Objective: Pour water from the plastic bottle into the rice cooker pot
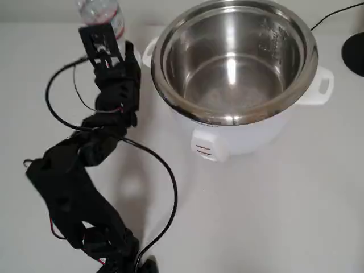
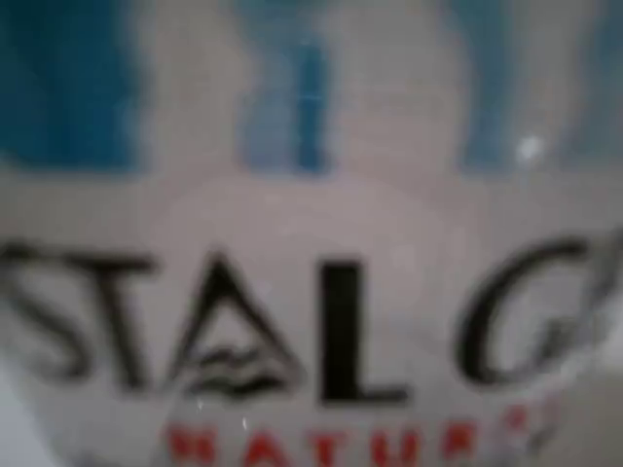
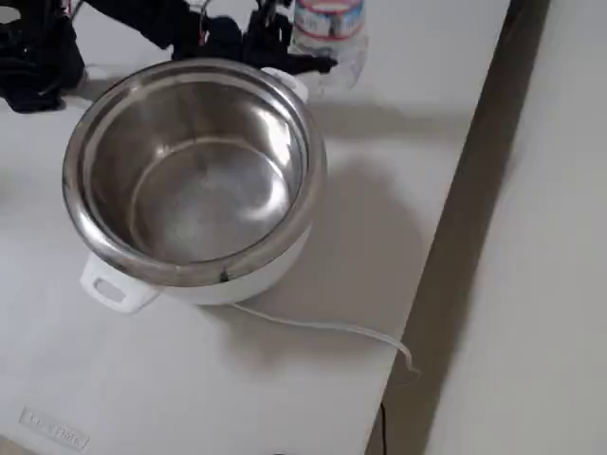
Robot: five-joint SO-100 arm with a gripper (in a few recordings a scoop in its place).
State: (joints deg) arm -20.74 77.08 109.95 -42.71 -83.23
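Tool (image 1: 102, 34) is right up against the plastic bottle (image 1: 101, 12) at the far left edge of the overhead view; bottle is upright, long axis vertical, cap end out of frame. Wrist view has the bottle label (image 2: 311, 292) blurred and very close, so the bottle sits at or between the fingers, but I can't tell whether the tool is spread or already pinching it: no view shows the fingertips clearly. Rice cooker pot (image 1: 233, 57) sits just beside the bottle, to its right in the overhead view; in the fixed view the bottle (image 3: 327, 33) is behind the pot (image 3: 194, 166), past its far rim, near the white side handle (image 3: 289, 83). Pot looks empty and open, nothing over it. Key relation: pot mouth lies to the right of tool and bottle in the overhead view, rim higher than the bottle's base. My read: make sure of the grip, lift above the rim, carry right, then tip the neck toward pot centre. Risk: clipping the near handle or rim if the lift is too low.
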